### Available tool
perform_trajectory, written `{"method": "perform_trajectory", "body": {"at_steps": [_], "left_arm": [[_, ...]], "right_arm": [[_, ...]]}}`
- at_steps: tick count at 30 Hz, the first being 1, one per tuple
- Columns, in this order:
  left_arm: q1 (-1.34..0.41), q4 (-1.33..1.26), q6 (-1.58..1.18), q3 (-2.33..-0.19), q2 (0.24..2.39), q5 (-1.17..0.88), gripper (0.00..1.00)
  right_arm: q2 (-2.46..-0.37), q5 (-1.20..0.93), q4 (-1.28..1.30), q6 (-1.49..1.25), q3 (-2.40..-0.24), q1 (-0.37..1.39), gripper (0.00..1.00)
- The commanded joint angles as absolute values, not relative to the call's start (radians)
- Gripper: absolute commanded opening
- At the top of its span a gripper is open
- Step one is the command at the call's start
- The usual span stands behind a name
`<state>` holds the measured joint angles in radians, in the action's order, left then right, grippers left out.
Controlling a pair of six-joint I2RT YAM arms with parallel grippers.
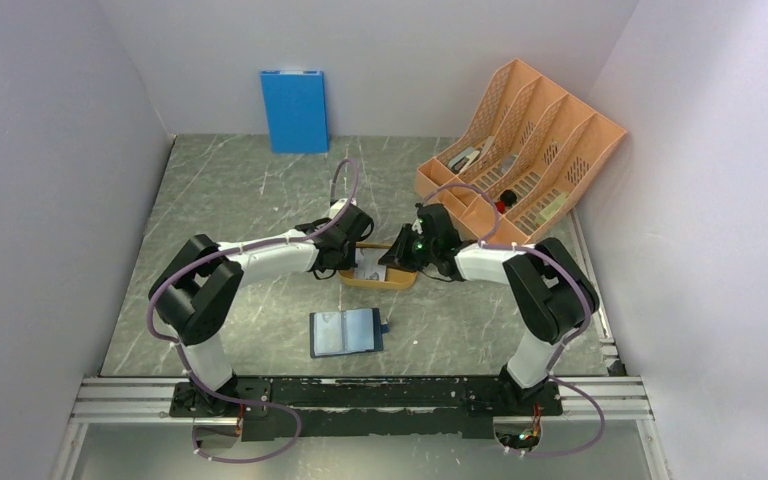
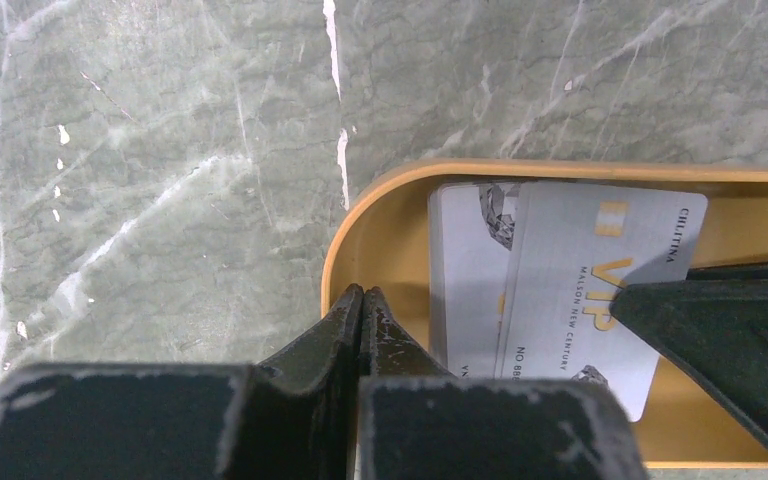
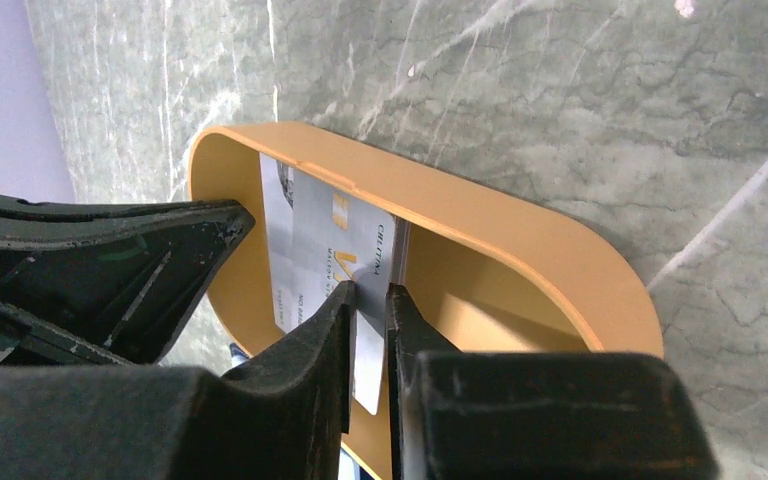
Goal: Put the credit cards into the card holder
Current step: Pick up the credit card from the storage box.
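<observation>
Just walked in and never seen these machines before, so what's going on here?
The right pincer grips the top card by its edge, from a few grey credit cards lying in an orange tray. The left pincer is shut and empty at the tray's end, perhaps steadying it. The navy card holder lies open on the table, apart from the tray, on the robot's side.

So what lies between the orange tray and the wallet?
Nothing: the top view shows only bare tabletop between the tray and the open wallet. The cards lie in the tray.
</observation>
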<state>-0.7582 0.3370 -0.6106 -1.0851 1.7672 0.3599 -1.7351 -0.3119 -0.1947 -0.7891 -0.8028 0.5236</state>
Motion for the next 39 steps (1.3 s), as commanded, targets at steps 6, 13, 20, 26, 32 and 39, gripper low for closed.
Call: {"method": "perform_trajectory", "body": {"at_steps": [6, 13, 20, 26, 32, 39], "left_arm": [[-0.738, 0.357, -0.612, -1.072, 1.740, 0.366, 0.05], [-0.738, 0.357, -0.614, -1.075, 1.738, 0.362, 0.05], [-0.738, 0.364, -0.616, -1.090, 1.715, 0.366, 0.05], [-0.737, 0.381, -0.630, -1.111, 1.663, 0.371, 0.05], [-0.737, 0.422, -0.642, -1.169, 1.591, 0.364, 0.05], [-0.738, 0.421, -0.655, -1.131, 1.498, 0.378, 0.05]], "right_arm": [[-1.680, -0.358, -0.168, -0.784, -0.760, 0.510, 0.05], [-1.621, -0.390, -0.129, -0.807, -0.791, 0.510, 0.00], [-1.563, -0.406, -0.066, -0.849, -0.816, 0.510, 0.00], [-1.508, -0.413, 0.046, -0.940, -0.853, 0.509, 0.00], [-1.457, -0.405, 0.147, -1.019, -0.896, 0.496, 0.00], [-1.419, -0.407, 0.121, -1.039, -0.865, 0.483, 0.00]]}}
